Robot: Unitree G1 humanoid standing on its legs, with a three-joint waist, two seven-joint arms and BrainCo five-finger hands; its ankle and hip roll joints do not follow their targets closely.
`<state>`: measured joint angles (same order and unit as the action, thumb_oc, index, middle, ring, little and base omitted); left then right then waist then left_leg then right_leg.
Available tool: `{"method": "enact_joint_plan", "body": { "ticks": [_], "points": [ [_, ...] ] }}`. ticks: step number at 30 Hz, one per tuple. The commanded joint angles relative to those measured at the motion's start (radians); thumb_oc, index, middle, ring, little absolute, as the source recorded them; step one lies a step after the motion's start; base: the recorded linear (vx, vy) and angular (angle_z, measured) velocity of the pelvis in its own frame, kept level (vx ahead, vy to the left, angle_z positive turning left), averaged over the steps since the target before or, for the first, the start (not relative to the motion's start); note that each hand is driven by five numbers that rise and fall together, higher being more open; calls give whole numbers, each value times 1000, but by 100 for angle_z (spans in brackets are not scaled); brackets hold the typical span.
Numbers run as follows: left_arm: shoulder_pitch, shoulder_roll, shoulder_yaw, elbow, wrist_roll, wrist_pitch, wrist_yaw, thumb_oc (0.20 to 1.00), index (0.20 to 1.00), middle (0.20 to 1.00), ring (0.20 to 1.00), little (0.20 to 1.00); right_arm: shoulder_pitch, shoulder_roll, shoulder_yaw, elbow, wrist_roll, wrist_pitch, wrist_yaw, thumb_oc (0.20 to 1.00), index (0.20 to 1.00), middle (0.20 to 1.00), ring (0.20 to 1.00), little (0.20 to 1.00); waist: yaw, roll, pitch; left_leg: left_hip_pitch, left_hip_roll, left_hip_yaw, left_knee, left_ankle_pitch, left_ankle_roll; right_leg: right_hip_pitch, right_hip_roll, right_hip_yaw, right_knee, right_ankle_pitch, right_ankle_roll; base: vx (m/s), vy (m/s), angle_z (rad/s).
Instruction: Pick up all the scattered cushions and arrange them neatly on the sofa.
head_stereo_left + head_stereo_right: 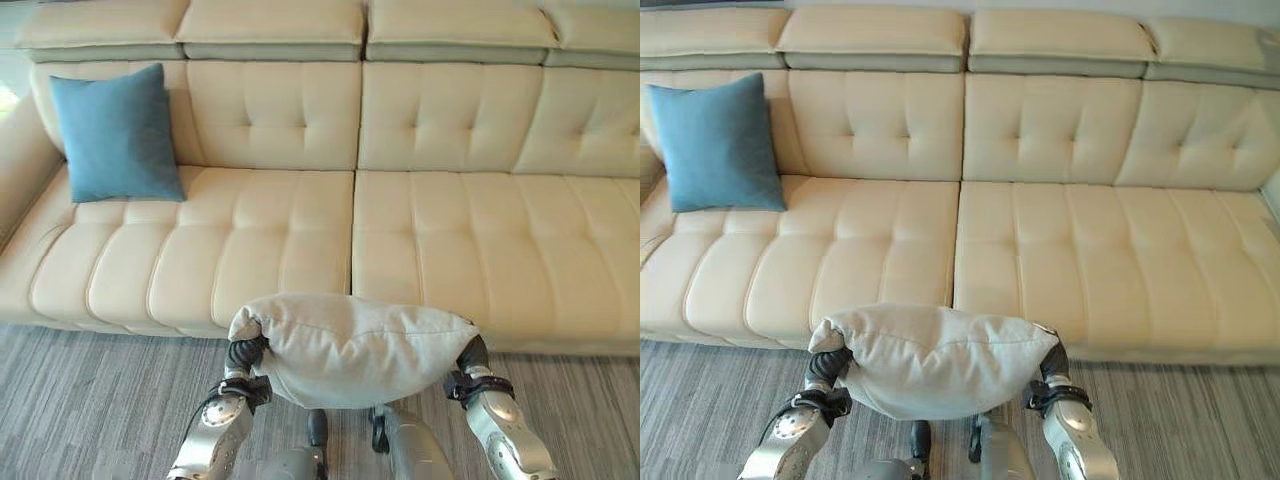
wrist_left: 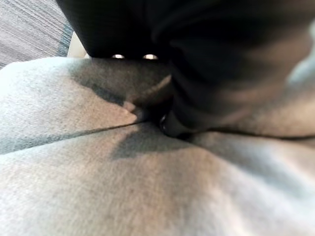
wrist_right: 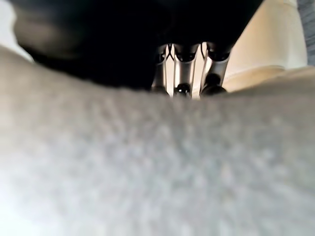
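Observation:
A light grey cushion hangs in the air in front of the sofa's seat edge, carried between my two hands. My left hand presses against its left end, its dark cover tight on the fabric. My right hand presses the right end; its fingers run straight along the cushion and their tips are hidden behind it. A blue cushion stands upright on the sofa's far left seat, leaning on the backrest.
The cream tufted sofa spans the whole view, with bare seat from beside the blue cushion to the right end. Grey striped carpet runs along its front. The sofa's left armrest rises beside the blue cushion.

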<state>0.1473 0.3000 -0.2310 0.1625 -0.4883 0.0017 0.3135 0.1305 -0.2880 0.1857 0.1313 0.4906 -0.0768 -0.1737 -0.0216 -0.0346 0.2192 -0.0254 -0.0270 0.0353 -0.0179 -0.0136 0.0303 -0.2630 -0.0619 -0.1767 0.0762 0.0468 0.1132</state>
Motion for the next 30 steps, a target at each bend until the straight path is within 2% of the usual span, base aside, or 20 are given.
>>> {"method": "enact_joint_plan", "body": {
  "ticks": [1, 2, 3, 5, 8, 9, 10, 11, 12, 14, 15, 16, 18, 20, 21, 22, 24, 26, 29, 30],
  "points": [
    [-45, -32, -6, -142, 20, -72, -54, 200, 200, 200, 200, 200, -22, -15, 8, -98, -18, -50, 23, 200, 200, 200, 200, 200, -16, 24, -43, 101, 18, 23, 256, -41, -93, 94, 65, -18, -28, -61, -33, 513, -323, 24],
    [-46, -32, -11, -150, 15, -77, -56, 200, 200, 200, 200, 200, -25, -32, 3, -97, -18, -51, 22, 200, 200, 200, 200, 200, -7, 20, -14, -1, 15, 19, 433, 7, -107, 123, 64, -13, -24, -84, -57, 218, -183, 24],
    [-46, -32, -11, -150, 15, -77, -56, 200, 200, 200, 200, 200, -25, -32, 3, -97, -18, -51, 22, 200, 200, 200, 200, 200, -8, 22, -15, -7, 17, 17, 442, 4, -107, 121, 65, -15, -23, -85, -58, 163, -166, 31],
    [-56, -31, -15, -149, 11, -81, -53, 200, 200, 200, 200, 200, -34, -46, 5, -91, -18, -54, 20, 200, 200, 200, 200, 200, 6, 21, 11, -93, 10, 4, 596, 52, -123, 135, 66, -12, -4, -112, -83, 161, -136, 2],
    [-61, -32, -10, -142, 11, -79, -49, 200, 200, 200, 200, 200, -37, -46, 2, -90, -21, -50, 16, 200, 200, 200, 200, 200, 7, 16, 16, -141, 25, 18, 626, 42, -103, 149, 66, -13, -2, -132, -96, 213, -132, -14],
    [-64, -35, -6, -134, 14, -74, -44, 200, 200, 200, 200, 200, -41, -38, -2, -90, -28, -45, 9, 200, 200, 200, 200, 200, 8, -5, 14, -201, 20, 33, 528, -22, -70, 195, 52, -11, -18, -142, -93, 237, -91, 27],
    [-64, -35, -6, -134, 14, -74, -44, 200, 200, 200, 200, 200, -41, -38, -2, -90, -28, -45, 9, 200, 200, 200, 200, 200, 8, -6, 16, -197, 19, 34, 525, -21, -70, 198, 51, -11, -19, -143, -92, 421, -80, 29],
    [-53, -32, -6, -132, 17, -68, -42, 200, 200, 200, 200, 200, -47, -35, 6, -92, -38, -46, 8, 200, 200, 200, 200, 200, 11, -18, 9, -190, 15, 19, 310, -41, -55, 225, 41, -7, -31, -150, -80, 267, 25, 29],
    [-47, -30, -7, -133, 20, -66, -43, 200, 200, 200, 200, 200, -46, -35, 6, -95, -37, -43, 10, 200, 200, 200, 200, 200, 11, -21, 6, -167, 14, 10, 246, -31, -55, 238, 39, -5, -29, -157, -80, 367, 48, 6],
    [-35, -30, -12, -135, 33, -56, -45, 200, 200, 200, 200, 200, -41, -34, 14, -112, -47, -43, 12, 200, 200, 200, 200, 200, 3, -7, -11, -150, 39, -7, 34, 92, -82, 263, 47, -16, -38, -167, -81, 243, 60, 1],
    [-35, -30, -12, -135, 33, -56, -45, 200, 200, 200, 200, 200, -41, -34, 14, -112, -47, -43, 12, 200, 200, 200, 200, 200, 3, -7, -10, -148, 39, -7, 32, 93, -82, 264, 47, -17, -38, -167, -81, 282, 100, 4],
    [-38, -30, -17, -132, 52, -51, -45, 200, 200, 200, 200, 200, -41, -32, 13, -117, -60, -42, 3, 200, 200, 200, 200, 200, -1, -2, -19, -152, 45, -4, -65, 131, -104, 300, 49, -19, -51, -172, -76, 283, 126, 12],
    [-45, -31, -16, -136, 65, -49, -40, 200, 200, 200, 200, 200, -45, -29, 7, -127, -88, -38, -12, 200, 200, 200, 200, 200, -4, 2, -27, -166, 48, 7, -69, 143, -123, 332, 51, -15, -61, -172, -69, 350, 175, 9],
    [-42, -33, -9, -144, 55, -56, -37, 200, 200, 200, 200, 200, -39, -25, 7, -142, -92, -33, -8, 200, 200, 200, 200, 200, -5, 7, -39, -144, 51, 15, -69, 127, -114, 343, 55, -6, -56, -185, -65, 345, 218, -16],
    [-44, -29, -12, -200, 71, -62, -26, 200, 200, 200, 200, 200, -25, -18, -14, -201, -138, -37, -15, 200, 200, 200, 200, 200, -12, 9, -77, -92, 33, 23, -69, 111, -88, 346, 26, 0, 18, -196, -37, 436, 328, -34],
    [-49, -25, -12, -216, 75, -65, -19, 200, 200, 200, 200, 200, -26, -12, -16, -209, -139, -41, -20, 200, 200, 200, 200, 200, -15, 6, -77, -66, 31, 34, -69, 101, -75, 325, 14, 5, 95, -176, -23, 495, 421, -51],
    [-71, -8, -13, -243, 94, -68, 2, 200, 200, 200, 200, 200, -51, 3, -16, -217, -159, -43, -45, 200, 200, 200, 200, 200, -15, -2, -61, -15, 26, 74, -69, 70, -31, 236, -23, 22, 288, -100, 15, 136, 249, -26],
    [-94, 5, -17, -255, 112, -70, 21, 200, 200, 200, 200, 200, -78, 19, -4, -214, -169, -40, -63, 200, 200, 200, 200, 200, -15, 0, -48, 2, 29, 100, -69, 53, -18, 163, -43, 43, 393, -93, 20, 65, 185, -31],
    [-119, 3, -19, -246, 112, -70, 32, 200, 200, 200, 200, 200, -108, 37, 6, -206, -159, -35, -84, 200, 200, 200, 200, 200, -11, 8, -55, 20, 34, 122, -69, 34, -21, 152, -48, 16, 280, -110, 5, 118, 101, -26],
    [-129, 3, -18, -241, 116, -68, 31, 200, 200, 200, 200, 200, -130, 38, 10, -199, -156, -31, -91, 200, 200, 200, 200, 200, -5, 12, -57, 25, 40, 134, -69, 27, -28, 159, -35, 2, 127, -106, 2, 126, -1, -19]
  ]
}}
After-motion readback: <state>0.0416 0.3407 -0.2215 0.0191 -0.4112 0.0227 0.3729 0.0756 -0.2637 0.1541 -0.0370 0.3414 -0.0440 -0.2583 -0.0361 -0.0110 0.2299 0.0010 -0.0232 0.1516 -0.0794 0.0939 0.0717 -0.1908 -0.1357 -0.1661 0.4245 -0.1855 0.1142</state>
